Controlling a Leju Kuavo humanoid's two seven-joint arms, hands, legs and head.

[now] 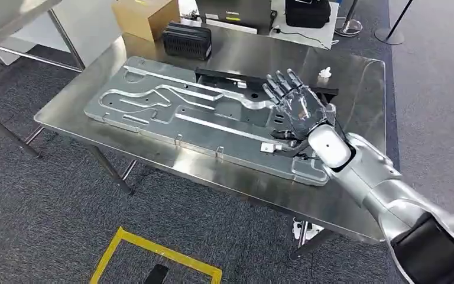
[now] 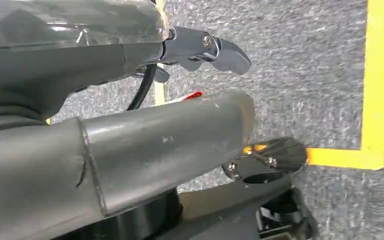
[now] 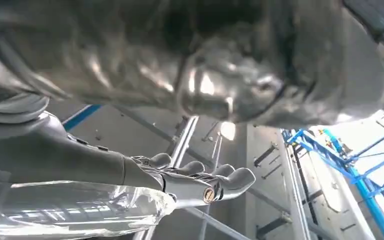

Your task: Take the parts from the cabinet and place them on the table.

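A large machined aluminium plate [image 1: 171,112] lies flat on the steel table [image 1: 354,195]. A long black part [image 1: 236,77] lies along the plate's far edge. My right hand [image 1: 298,103] hovers over the plate's right end with its fingers spread and nothing in it. A small white piece [image 1: 284,145] lies on the plate just below its wrist. In the right wrist view the right hand [image 3: 190,182] is stretched out flat and empty. My left hand [image 2: 165,135] hangs over the grey carpet with straight fingers [image 2: 220,50], holding nothing.
A black finned box [image 1: 187,40] and a cardboard box [image 1: 145,15] stand at the table's far side. A small white object [image 1: 324,73] sits near the far right corner. Yellow tape [image 1: 153,251] marks the carpet in front of the table.
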